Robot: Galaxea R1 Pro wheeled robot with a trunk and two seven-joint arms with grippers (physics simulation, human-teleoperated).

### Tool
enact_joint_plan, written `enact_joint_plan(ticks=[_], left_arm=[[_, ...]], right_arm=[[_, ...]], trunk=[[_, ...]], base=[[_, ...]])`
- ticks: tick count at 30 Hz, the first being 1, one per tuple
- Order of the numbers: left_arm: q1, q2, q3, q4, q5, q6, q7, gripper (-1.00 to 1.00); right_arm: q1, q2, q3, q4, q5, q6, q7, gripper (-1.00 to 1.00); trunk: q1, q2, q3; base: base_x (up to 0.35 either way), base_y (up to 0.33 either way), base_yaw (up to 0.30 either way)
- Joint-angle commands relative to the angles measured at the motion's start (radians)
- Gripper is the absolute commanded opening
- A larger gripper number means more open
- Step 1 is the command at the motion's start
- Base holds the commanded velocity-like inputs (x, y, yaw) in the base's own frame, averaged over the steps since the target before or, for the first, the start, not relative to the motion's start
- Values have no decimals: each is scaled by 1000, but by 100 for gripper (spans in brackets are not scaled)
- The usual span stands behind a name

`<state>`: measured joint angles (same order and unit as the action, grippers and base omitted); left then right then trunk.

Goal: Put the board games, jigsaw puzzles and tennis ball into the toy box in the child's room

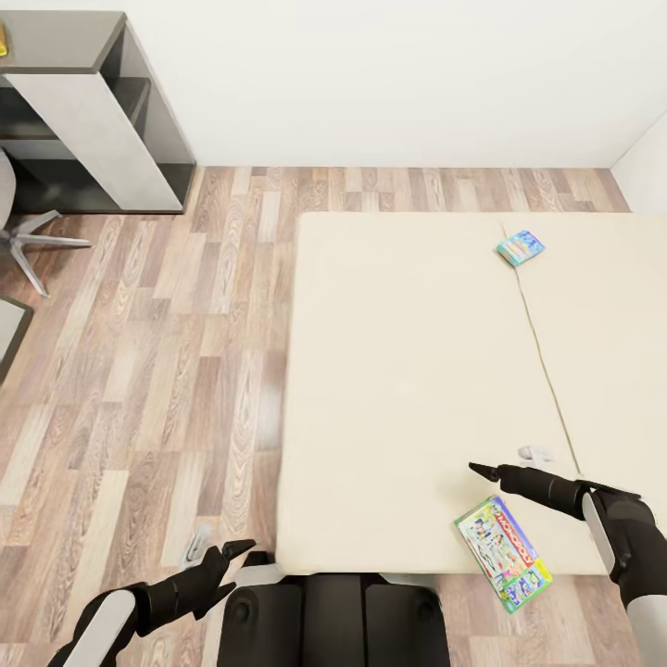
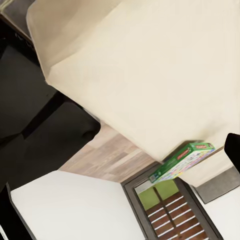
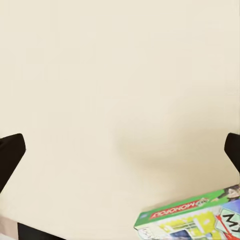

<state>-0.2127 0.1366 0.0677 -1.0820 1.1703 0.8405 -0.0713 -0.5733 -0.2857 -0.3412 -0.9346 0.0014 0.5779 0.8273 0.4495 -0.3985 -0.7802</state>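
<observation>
The bed [image 1: 398,371] has a plain beige mattress with a seam running down its right part. A green-edged Monopoly box [image 1: 503,552] lies at the near edge, overhanging it slightly. A small blue game box [image 1: 520,247] lies near the far edge, beside the seam.

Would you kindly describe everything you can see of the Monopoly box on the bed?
The Monopoly box is a thin flat rectangular box that looks like printed cardboard, with green edges, a red "MONOPOLY" band and a busy colourful lid. It lies flat, lid up, at the near edge of the bed, turned at an angle, one corner jutting past the mattress edge over the floor. Nothing but the mattress touches it. The right gripper hangs open just beyond it, apart from it.
</observation>
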Motion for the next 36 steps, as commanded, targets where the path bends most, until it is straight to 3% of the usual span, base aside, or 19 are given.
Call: enact_joint_plan(ticks=[1,36], left_arm=[[0,0,1,1,-6,5,-7,100],[0,0,1,-1,-6,5,-7,100]], right_arm=[[0,0,-2,-1,0,8,4,100],[0,1,-2,-1,0,8,4,100]], trunk=[[1,-1,-1],[1,-1,-1]], base=[[0,274,0],[0,282,0]])
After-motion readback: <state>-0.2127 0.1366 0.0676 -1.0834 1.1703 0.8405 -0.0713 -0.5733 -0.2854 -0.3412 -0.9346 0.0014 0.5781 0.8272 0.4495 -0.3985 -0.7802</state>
